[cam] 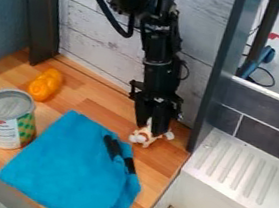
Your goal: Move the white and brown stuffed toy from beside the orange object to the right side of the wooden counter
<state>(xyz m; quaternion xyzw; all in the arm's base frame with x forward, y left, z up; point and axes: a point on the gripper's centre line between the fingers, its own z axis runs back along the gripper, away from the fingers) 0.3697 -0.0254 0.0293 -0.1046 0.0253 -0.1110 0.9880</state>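
Note:
The gripper (151, 126) hangs down over the right part of the wooden counter, its two fingers on either side of a small white and brown plush toy (145, 135). The toy's head and a paw poke out below and beside the fingertips, down at the counter surface; the fingers hide its middle. Just left of and in front of the toy lies a folded blue cloth (73, 168) with black marks near its right edge.
A tin can (9, 121) stands at the counter's left, with an orange object (45, 84) behind it. A dark upright post (217, 74) rises right of the gripper, beside a white ridged drainboard (239, 167). Behind is a whitewashed plank wall (100, 33).

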